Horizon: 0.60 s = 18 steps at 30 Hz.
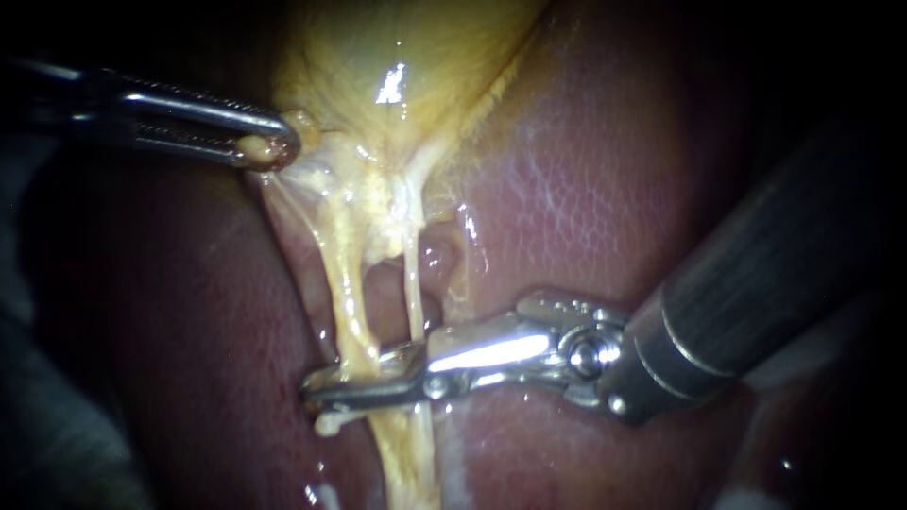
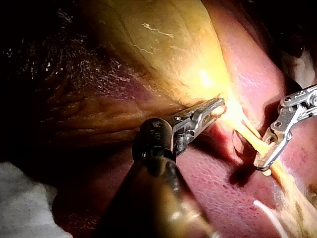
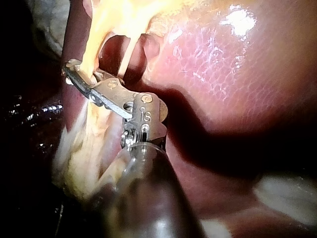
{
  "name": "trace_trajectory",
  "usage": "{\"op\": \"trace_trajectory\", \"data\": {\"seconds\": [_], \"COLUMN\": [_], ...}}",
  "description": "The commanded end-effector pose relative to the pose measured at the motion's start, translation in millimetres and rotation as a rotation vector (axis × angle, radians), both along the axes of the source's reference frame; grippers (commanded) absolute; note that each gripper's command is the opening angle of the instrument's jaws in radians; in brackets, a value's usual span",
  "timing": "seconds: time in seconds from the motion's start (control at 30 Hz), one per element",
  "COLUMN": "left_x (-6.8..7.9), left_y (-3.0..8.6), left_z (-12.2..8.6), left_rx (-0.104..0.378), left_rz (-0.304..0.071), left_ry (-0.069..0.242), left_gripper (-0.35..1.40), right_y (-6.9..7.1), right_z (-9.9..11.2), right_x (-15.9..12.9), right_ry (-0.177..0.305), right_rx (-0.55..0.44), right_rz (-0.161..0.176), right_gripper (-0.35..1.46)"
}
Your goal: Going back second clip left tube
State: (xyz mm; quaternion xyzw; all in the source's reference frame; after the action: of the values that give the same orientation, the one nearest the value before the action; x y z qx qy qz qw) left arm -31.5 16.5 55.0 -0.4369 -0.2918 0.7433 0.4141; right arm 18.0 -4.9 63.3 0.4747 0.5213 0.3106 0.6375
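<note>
Two pale yellow tubes run down from the gallbladder (image 1: 397, 66) over the liver (image 1: 605, 189): the thicker left tube (image 1: 345, 293) and the thin right tube (image 1: 413, 293). My right instrument (image 1: 326, 395) comes in from the right and lies across both tubes. Its jaws stand close together, one on each side of the left tube, and touch it. No clip shows clearly. My left instrument (image 1: 269, 148) is shut on tissue at the gallbladder's neck and holds it out to the left. The left wrist view has both instruments, the left (image 2: 215, 106) and the right (image 2: 262, 161).
Red-brown liver surrounds the tubes on both sides. White gauze (image 2: 20, 203) lies beside the left instrument's shaft. In the right wrist view the right instrument (image 3: 74, 72) sits at the tubes, with liver bulging beside it (image 3: 223, 74).
</note>
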Motion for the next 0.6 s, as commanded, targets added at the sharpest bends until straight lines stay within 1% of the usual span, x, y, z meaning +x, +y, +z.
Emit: {"op": "trace_trajectory", "data": {"seconds": [0.03, 0.1, 0.17, 0.2, 0.27, 0.3, 0.43, 0.5, 0.53, 0.6], "left_x": [0.0, 0.0, 0.0, 0.0, 0.0, 0.0, 0.0, 0.0, 0.0, 0.1], "left_y": [0.0, 0.0, 0.0, 0.0, 0.0, 0.0, 0.0, 0.0, 0.0, 0.0], "left_z": [0.0, 0.0, 0.0, 0.0, 0.0, 0.0, 0.1, 0.1, 0.1, 0.1], "left_rx": [0.000, 0.000, 0.000, 0.000, 0.000, 0.000, 0.000, 0.000, 0.000, 0.000], "left_rz": [0.000, 0.000, 0.000, 0.000, 0.000, 0.000, 0.000, 0.000, 0.000, 0.000], "left_ry": [0.000, 0.000, 0.000, 0.000, 0.000, 0.000, 0.000, 0.000, 0.000, 0.000], "left_gripper": [-0.35, -0.35, -0.35, -0.35, -0.35, -0.35, -0.35, -0.35, -0.35, -0.35], "right_y": [0.0, 0.1, 0.2, 0.3, 0.4, 0.4, 0.8, 0.9, 1.0, 1.1], "right_z": [0.0, 0.0, 0.1, 0.2, 0.3, 0.4, 0.7, 0.9, 1.0, 1.1], "right_x": [0.1, 0.4, 0.8, 1.1, 1.5, 1.7, 1.9, 1.8, 1.6, 1.2], "right_ry": [-0.001, 0.019, 0.021, 0.023, 0.018, 0.010, -0.047, -0.073, -0.081, -0.078], "right_rx": [-0.004, -0.078, -0.084, -0.095, -0.128, -0.149, -0.232, -0.249, -0.262, -0.289], "right_rz": [-0.001, -0.001, 0.005, 0.006, 0.010, 0.020, 0.055, 0.075, 0.083, 0.085], "right_gripper": [-0.29, 0.05, 0.28, 0.37, 0.43, 0.45, 0.49, 0.49, 0.49, 0.49]}}
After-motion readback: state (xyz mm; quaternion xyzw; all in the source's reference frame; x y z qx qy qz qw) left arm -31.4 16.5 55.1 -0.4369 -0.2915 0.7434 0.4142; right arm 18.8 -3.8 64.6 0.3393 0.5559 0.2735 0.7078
